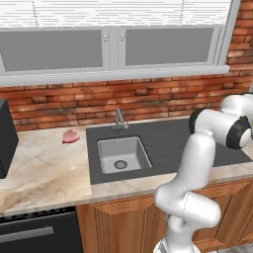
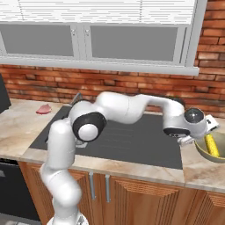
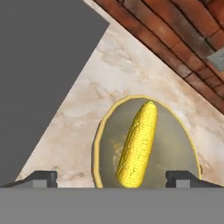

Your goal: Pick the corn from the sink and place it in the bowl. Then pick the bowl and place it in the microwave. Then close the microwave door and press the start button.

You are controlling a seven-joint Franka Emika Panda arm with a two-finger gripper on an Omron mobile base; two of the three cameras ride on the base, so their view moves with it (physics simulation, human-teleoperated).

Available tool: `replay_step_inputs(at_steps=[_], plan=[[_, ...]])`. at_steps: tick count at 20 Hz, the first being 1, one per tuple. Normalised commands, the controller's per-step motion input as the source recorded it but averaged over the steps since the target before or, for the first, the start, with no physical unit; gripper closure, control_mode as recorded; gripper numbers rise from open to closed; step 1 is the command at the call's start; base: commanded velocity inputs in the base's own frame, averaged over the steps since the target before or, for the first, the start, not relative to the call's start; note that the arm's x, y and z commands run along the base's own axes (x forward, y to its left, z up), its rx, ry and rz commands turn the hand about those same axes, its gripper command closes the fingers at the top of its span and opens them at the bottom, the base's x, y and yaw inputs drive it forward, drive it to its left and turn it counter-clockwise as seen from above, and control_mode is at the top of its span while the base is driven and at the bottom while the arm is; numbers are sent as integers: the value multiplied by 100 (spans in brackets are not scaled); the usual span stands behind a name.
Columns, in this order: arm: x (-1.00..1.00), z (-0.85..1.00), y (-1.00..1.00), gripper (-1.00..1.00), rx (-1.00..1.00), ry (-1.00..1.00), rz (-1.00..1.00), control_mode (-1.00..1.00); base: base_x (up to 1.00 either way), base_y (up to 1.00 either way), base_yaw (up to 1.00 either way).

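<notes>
Lying in bowl (image 3: 101, 144): corn (image 3: 136, 144)

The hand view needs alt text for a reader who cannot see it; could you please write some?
A yellow corn cob lies inside a round bowl on a marbled counter, seen from directly above. The gripper is open, its two dark fingertips spread wide, the left one outside the bowl and the right one over its inside.

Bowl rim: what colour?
Yellow-green rim on the bowl, clearest in the hand view.
</notes>
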Motion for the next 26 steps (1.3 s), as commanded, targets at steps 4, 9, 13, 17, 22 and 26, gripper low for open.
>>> replay_step_inputs(at_steps=[4,9,13,17,22,26], plan=[[79,0,0,-100,-22,28,-18,-100,0,0,0],[59,-1,-35,-100,-14,31,-16,-100,0,0,0],[11,-15,-50,-100,-3,31,-16,-100,0,0,0],[30,-8,-26,-100,0,21,-9,-100,0,0,0],[8,-5,-30,-100,5,11,-3,-100,0,0,0],[0,0,-46,100,8,6,-5,-100,0,0,0]])
